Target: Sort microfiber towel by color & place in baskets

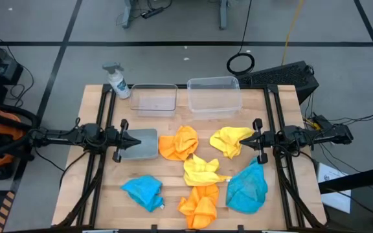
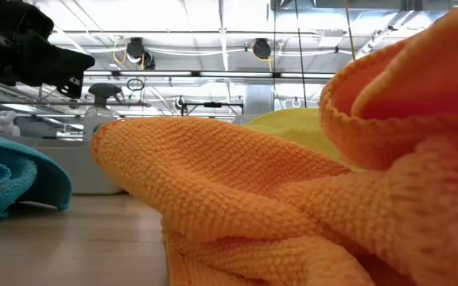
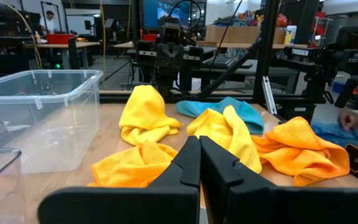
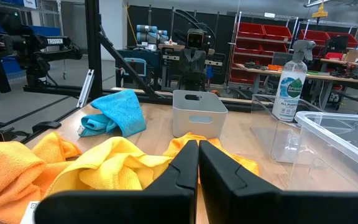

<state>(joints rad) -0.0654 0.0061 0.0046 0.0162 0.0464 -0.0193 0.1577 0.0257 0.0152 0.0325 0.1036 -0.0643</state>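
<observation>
Six towels lie crumpled on the wooden table: orange (image 1: 179,142), yellow (image 1: 232,140), yellow (image 1: 203,170), blue (image 1: 143,191), blue (image 1: 247,188), orange (image 1: 199,207). Two clear baskets (image 1: 154,98) (image 1: 214,94) stand along the far edge. A third, greyish basket (image 1: 140,144) stands at the left. My left gripper (image 1: 135,140) (image 3: 199,140) hovers shut over that greyish basket, pointing right. My right gripper (image 1: 241,138) (image 4: 197,144) is shut and points left, its tips above the edge of the far yellow towel.
A white spray bottle (image 1: 116,81) stands at the table's far left corner, beside the left clear basket. Dark rails run along the table's left and right sides under the arms. Bare wood shows between the baskets and the towels, and at the near left corner.
</observation>
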